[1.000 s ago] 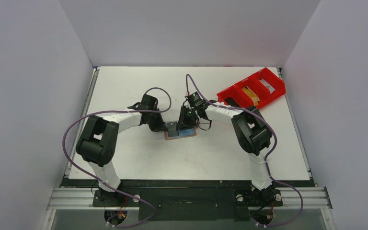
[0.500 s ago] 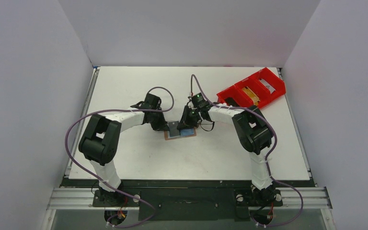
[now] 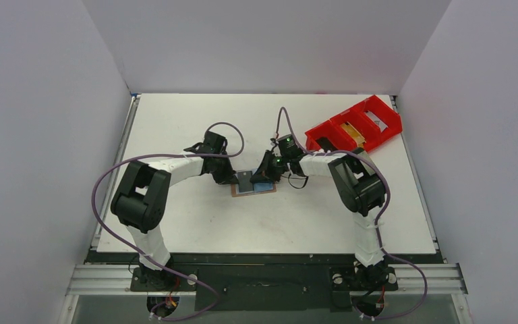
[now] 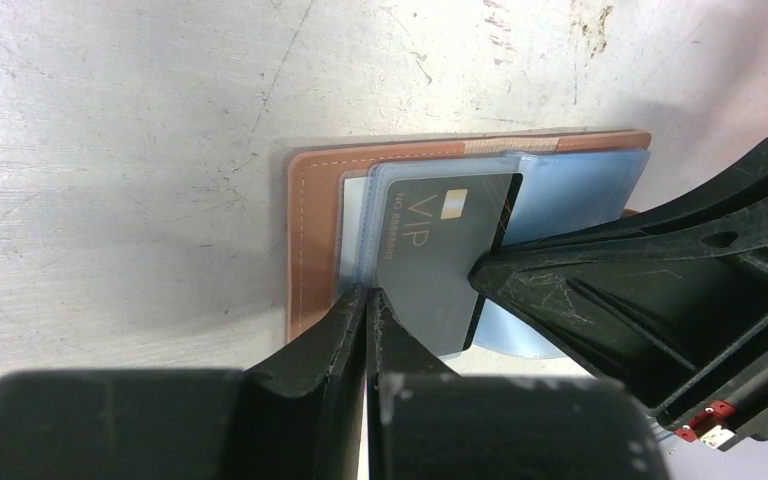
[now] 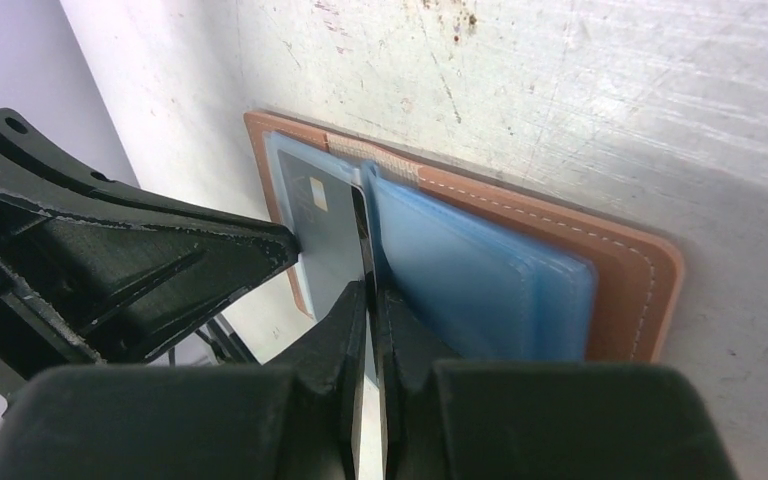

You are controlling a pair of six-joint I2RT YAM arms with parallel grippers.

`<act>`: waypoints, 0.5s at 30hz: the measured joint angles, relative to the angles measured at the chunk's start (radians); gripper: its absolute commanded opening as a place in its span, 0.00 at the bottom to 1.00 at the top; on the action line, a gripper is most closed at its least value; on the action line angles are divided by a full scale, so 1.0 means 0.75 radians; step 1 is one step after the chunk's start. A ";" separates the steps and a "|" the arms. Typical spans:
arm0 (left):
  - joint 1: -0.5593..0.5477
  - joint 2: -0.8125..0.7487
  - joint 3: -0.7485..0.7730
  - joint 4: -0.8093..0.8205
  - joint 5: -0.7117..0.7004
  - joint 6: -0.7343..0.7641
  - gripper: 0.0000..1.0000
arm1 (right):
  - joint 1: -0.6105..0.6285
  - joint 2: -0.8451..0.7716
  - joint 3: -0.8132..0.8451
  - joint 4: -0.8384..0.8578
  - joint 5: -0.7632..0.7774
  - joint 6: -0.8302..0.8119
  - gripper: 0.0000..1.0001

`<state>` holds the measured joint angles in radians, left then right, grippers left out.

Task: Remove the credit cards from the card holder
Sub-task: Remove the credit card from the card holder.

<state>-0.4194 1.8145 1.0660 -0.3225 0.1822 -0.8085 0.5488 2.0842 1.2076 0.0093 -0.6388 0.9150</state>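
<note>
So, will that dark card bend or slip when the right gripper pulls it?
Probably stiff: the card looks flat and straight in the right gripper. Its glossy face may slip, since only an edge is held. The sleeve looks floppy, but the left gripper pins it.

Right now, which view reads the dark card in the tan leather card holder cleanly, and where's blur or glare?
Left wrist: dark VIP card sharp, legible; left gripper soft up close. Right wrist: right gripper blurred, card seen obliquely, bright patch on the white table. Top external: even light, tan leather card holder tiny.
</note>
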 measured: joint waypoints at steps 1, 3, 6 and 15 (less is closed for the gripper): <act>0.000 0.000 0.000 0.000 -0.001 -0.001 0.00 | -0.003 -0.001 -0.008 0.016 -0.006 0.005 0.00; 0.001 0.000 0.000 0.000 -0.002 -0.005 0.00 | -0.009 -0.002 -0.025 0.048 -0.015 0.019 0.00; 0.002 0.001 0.000 0.000 -0.003 -0.014 0.00 | -0.019 -0.004 -0.052 0.097 -0.028 0.035 0.04; 0.003 0.002 -0.001 0.001 -0.003 -0.025 0.00 | -0.033 -0.005 -0.139 0.280 -0.070 0.138 0.13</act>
<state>-0.4171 1.8160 1.0657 -0.3218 0.1799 -0.8272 0.5240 2.0808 1.1034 0.2192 -0.6914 1.0187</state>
